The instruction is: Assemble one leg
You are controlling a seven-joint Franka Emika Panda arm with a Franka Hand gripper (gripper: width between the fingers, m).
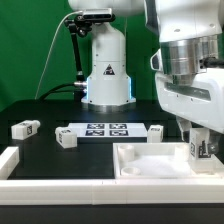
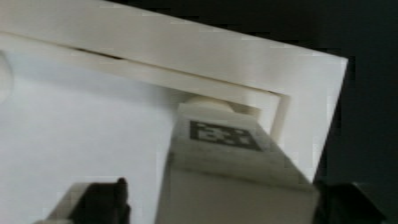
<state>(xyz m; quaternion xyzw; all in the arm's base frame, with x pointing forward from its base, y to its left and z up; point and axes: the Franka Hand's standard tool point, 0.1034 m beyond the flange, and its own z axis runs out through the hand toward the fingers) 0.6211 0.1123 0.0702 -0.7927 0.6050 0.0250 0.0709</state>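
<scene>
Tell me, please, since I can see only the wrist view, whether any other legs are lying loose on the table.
Observer: Yes, three. A first loose leg lies at the exterior view's far left, a second loose leg is near it, and a third loose leg is just beyond the panel's far rim.
Operator: Thank you. Does anything lie between them?
Observer: The marker board lies flat between the second and the third.
Operator: And where over the panel is the tool?
Observer: The tool stands at the panel's end on the exterior view's right, astride the leg you see.
</scene>
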